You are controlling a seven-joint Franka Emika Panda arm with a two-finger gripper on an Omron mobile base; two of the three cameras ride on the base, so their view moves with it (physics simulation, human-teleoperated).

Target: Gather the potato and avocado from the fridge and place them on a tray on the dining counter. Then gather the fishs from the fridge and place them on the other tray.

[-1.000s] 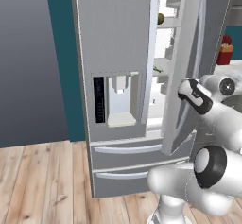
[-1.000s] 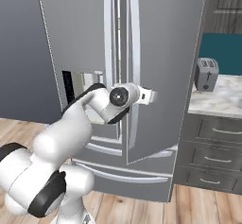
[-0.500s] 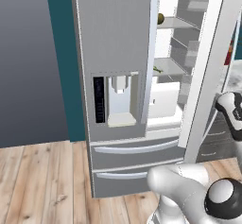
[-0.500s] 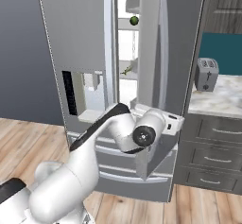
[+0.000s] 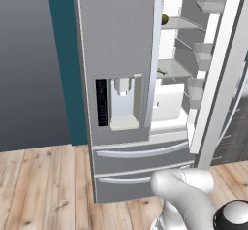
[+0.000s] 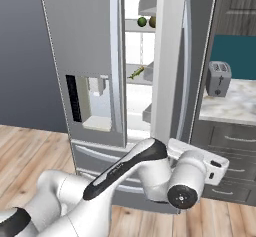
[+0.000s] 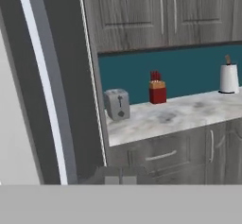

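The fridge (image 6: 95,56) stands with its right door swung open, the avocado (image 6: 142,22) on its top shelf beside a brownish round item (image 6: 152,22), a fish (image 6: 137,73) one shelf lower, while the gripper (image 7: 120,176), clenched on nothing, faces a toaster (image 7: 116,104) on the right-hand counter.

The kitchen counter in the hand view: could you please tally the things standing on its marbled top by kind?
Toaster: 1
Red holder with sticks standing in it: 1
White paper roll: 1
Total: 3
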